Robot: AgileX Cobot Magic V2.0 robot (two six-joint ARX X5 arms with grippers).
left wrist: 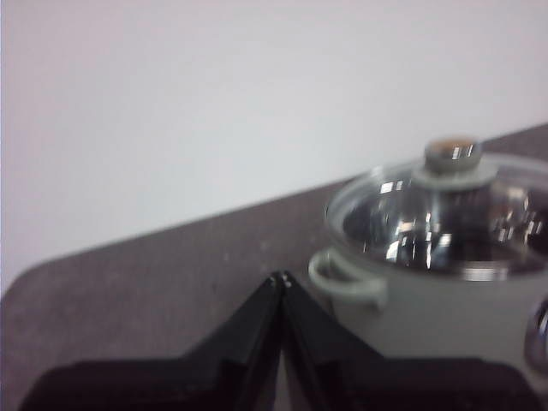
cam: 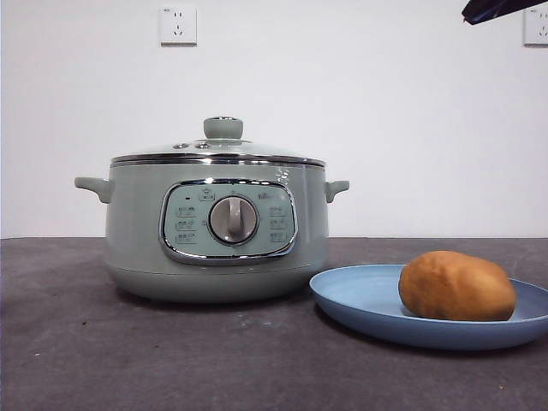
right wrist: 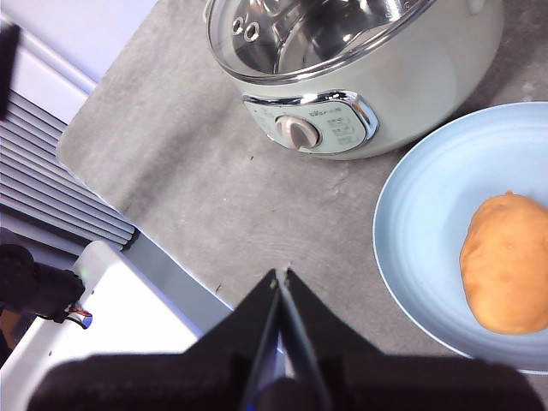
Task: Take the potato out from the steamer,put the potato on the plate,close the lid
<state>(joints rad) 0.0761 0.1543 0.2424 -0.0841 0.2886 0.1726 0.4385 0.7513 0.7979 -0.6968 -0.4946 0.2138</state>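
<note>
Potato (cam: 456,286) lies on blue plate (cam: 360,301), lid (cam: 218,151) sits on pot (cam: 216,224).
Left end effector (left wrist: 281,279) & right end effector (right wrist: 280,275): both closed tight, empty, away from worktop (cam: 128,360) things.

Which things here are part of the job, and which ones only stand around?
Part of the job:
- potato, lying on the plate
- steamer, with the lid on it
- left gripper and right gripper, both shut, holding nothing

Only standing around:
- wall sockets
- table
</note>
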